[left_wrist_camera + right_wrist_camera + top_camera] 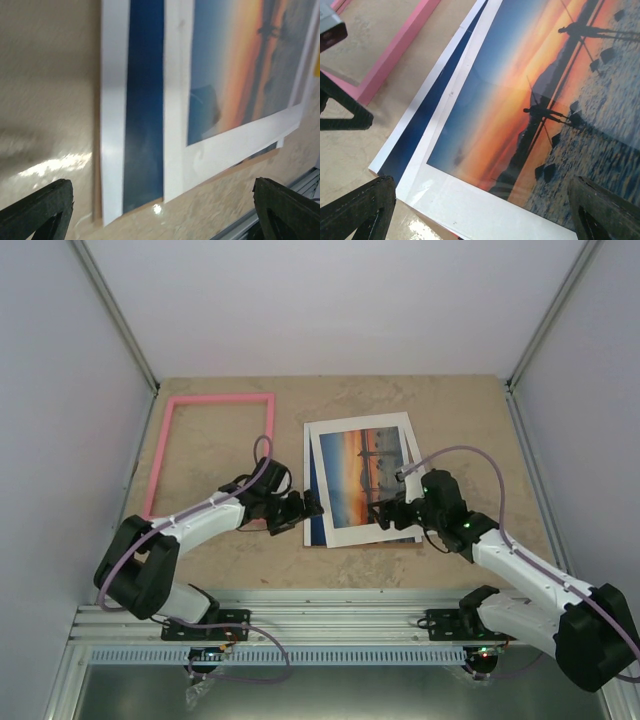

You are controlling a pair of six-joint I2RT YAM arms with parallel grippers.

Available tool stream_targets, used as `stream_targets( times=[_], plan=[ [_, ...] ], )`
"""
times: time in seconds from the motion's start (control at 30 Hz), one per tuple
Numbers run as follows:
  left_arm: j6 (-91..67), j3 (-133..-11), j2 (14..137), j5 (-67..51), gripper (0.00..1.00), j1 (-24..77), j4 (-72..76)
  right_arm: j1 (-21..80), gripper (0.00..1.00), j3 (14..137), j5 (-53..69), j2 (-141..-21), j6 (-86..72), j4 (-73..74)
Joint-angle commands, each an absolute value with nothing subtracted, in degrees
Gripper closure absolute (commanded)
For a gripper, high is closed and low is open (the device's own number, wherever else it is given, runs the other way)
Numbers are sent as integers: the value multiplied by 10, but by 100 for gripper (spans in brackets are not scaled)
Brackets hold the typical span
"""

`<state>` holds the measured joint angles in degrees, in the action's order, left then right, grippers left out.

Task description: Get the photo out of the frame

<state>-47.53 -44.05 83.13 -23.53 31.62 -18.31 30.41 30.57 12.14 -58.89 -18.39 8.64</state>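
On the beige marbled table, the frame lies flat at the far left with bare tabletop showing through its pink outline. It sits just beside a loose stack of sheets in the middle and does not touch it. The photo, an orange sunset over blue water with small dark figures, lies on that stack, outside the frame and edged by a white mat. Under them a second sheet is skewed to the left, so a dark blue strip with a white margin shows. The edge of a brown board peeks out at the near side. Glare streaks the print, and I cannot tell whether a clear pane lies over it. The left arm reaches in low from the left, and the left gripper hangs over the near left corner of the stack. Its black fingers sit at the two bottom corners of the wrist view, set wide and holding nothing. The right arm bends in from the right under a looping lilac cable. The right gripper is over the near right part of the mat, and its fingers are likewise spread wide and empty. One dark finger of the left gripper shows in the right wrist view beside the frame's near corner. A ribbed metal rail runs along the near edge by the arm bases.
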Motion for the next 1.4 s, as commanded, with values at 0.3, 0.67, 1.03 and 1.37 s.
stream_targets(
  times=[0.3,0.67,1.03,1.37],
  plan=[
    [-479,-385,807,-292,0,318,-170,341,6,313,111,-627,-206,58],
    [-490,-373,827,-317,4,327,-135,347,6,311,104,-636,-210,52],
    [-493,-373,849,-329,9,331,-123,349,6,307,102,-638,-211,51],
    [-491,-378,858,-331,12,332,-122,349,6,308,100,-645,-209,48]
  ],
)
